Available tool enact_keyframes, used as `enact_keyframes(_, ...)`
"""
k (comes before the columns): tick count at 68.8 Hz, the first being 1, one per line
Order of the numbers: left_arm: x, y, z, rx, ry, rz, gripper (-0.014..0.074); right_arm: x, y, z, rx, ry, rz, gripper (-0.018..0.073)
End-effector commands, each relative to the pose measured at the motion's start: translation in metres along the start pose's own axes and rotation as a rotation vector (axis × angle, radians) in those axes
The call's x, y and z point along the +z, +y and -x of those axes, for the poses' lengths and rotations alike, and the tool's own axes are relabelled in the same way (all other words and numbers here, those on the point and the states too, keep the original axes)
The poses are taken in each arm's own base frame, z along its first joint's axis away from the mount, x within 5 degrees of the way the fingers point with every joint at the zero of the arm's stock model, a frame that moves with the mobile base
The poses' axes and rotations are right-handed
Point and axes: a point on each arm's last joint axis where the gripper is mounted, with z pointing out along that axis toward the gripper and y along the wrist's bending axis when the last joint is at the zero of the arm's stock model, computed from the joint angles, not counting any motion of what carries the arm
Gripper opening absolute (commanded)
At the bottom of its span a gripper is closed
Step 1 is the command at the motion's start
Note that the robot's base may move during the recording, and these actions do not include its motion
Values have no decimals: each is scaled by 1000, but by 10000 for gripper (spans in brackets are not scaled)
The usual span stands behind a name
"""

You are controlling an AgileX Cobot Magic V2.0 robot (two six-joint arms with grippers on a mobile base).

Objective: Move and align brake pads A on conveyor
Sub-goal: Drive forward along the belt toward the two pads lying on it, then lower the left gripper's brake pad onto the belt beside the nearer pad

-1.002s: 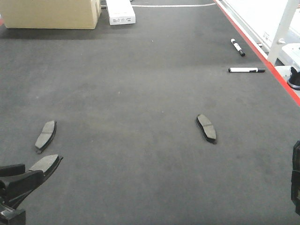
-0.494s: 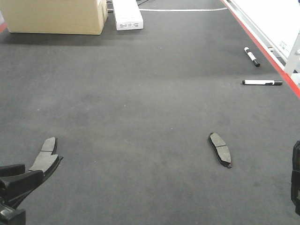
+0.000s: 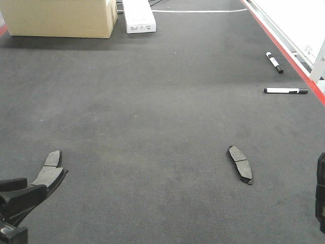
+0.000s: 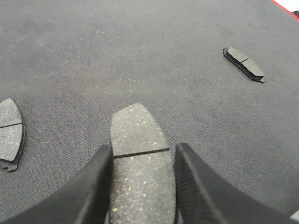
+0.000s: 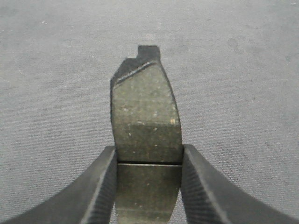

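Observation:
The conveyor (image 3: 152, 101) is a wide dark grey belt. My left gripper (image 3: 38, 185) at the bottom left is shut on a brake pad (image 3: 49, 175); the left wrist view shows this pad (image 4: 140, 158) pinched between both fingers (image 4: 93, 186). A second pad (image 3: 53, 158) lies on the belt just behind it, also seen as the pad (image 4: 9, 133) at the left edge. A third pad (image 3: 239, 163) lies at right centre, the far pad (image 4: 244, 63). My right gripper (image 5: 148, 154) is shut on another pad (image 5: 145, 116); its body (image 3: 321, 198) shows at the right edge.
A cardboard box (image 3: 61, 18) and a white box (image 3: 138, 15) stand at the belt's far end. Two markers (image 3: 274, 62) (image 3: 285, 91) lie near the red frame edge (image 3: 284, 48) on the right.
In the front view everything lying on the belt has shifted toward me and slightly right; most of that came in the first half second. Both grippers keep their place and their pads.

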Motion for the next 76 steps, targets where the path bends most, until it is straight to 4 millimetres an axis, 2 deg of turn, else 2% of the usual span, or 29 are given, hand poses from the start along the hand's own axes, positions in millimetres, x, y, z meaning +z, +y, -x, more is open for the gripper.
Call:
enact_keyframes(1, -6, -5, 16, -5, -119, -36, -6, -6, 1, 16, -9, -122, 3, -6)
enact_keyframes(76, -6, -6, 19, -5, -153, -45, -6, -6, 1, 16, -9, -121, 3, -6)
